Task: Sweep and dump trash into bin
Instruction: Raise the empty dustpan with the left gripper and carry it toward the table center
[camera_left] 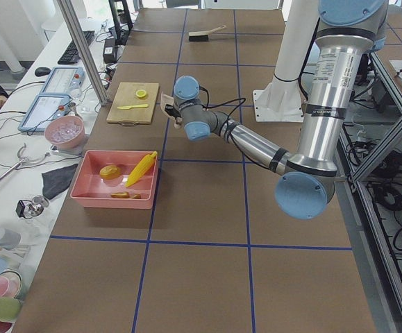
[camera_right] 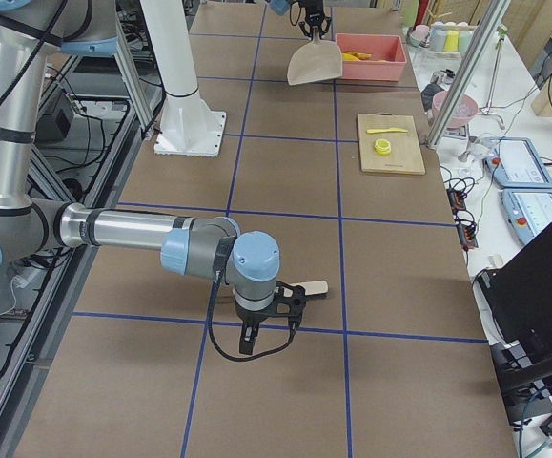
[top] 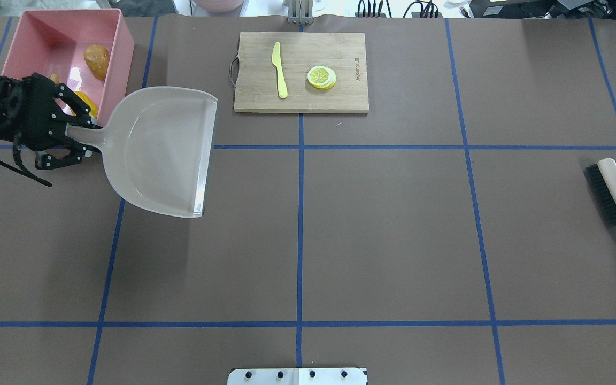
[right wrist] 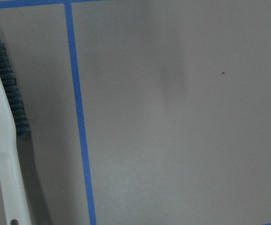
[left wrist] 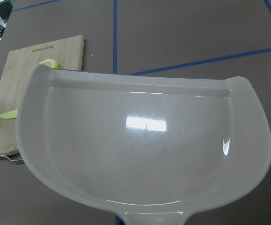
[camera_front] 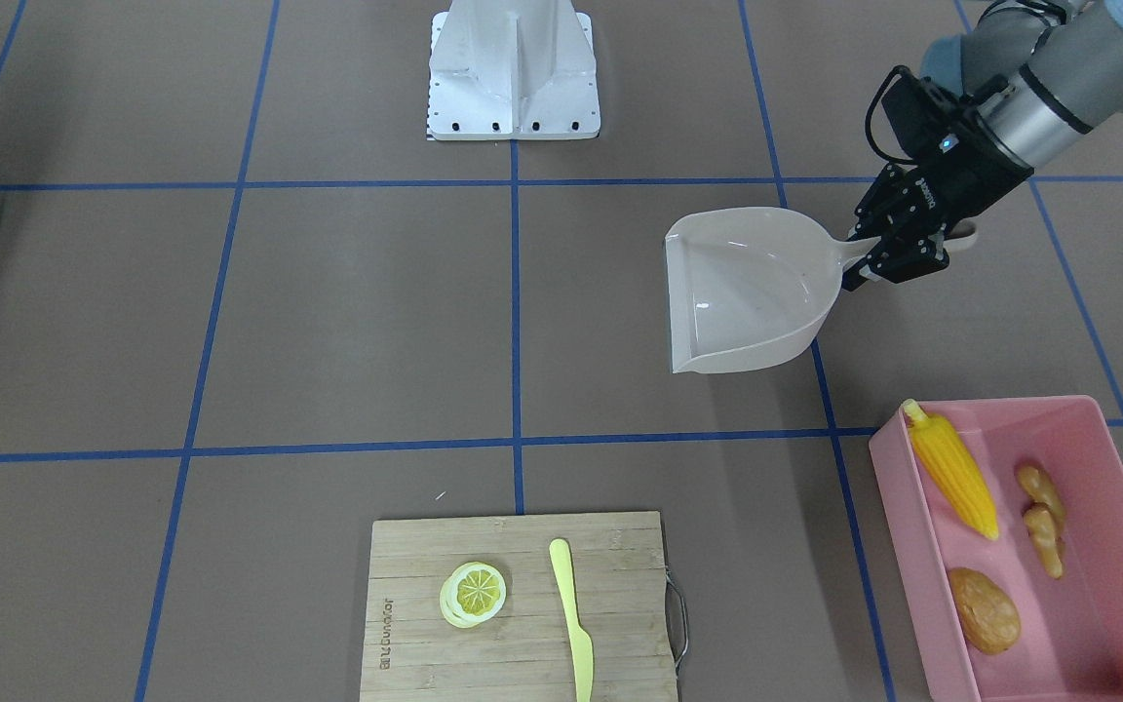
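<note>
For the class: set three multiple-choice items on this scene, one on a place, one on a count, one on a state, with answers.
1. Where is the corn cob? A on the cutting board; B in the pink bin; C on the table.
2. How many toy foods lie in the bin? A one; B two; C three.
3. The dustpan is: A empty; B full; C upside down.
Answers: 1 B, it lies inside the bin; 2 C, corn cob, potato, ginger root; 3 A, its bare inside shows, held by the left gripper.
</note>
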Robot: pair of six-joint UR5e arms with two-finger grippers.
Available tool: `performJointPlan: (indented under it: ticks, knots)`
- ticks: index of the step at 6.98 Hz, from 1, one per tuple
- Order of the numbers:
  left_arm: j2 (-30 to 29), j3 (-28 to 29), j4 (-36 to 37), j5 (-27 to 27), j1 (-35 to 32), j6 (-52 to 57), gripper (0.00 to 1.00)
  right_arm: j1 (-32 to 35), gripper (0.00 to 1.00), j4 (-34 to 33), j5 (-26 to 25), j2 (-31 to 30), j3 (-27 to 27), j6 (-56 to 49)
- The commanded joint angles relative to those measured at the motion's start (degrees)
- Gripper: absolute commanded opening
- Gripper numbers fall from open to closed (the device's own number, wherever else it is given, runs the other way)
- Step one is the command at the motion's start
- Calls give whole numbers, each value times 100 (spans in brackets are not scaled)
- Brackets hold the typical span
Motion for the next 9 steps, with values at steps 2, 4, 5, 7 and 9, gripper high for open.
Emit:
performJointPlan:
  ticks: [2,4,5,7,9]
  knots:
    - [-581,626,606,12,681,-1253,0,0,100,7,11,14,-52,1]
    - [-969,1103,521,-41,954,-1417,0,0,100,-2,2,14,-78,1]
    - [-1040,1208,190,-493,990,-1417,0,0,100,-2,2,14,-87,19]
    - [-1215,1698,-802,-744,1104,-1417,0,0,100,-11,-7,14,-113,19]
    - [-1453,2341,-1761,-727,1166,-1443,0,0,100,-19,-7,14,-114,19]
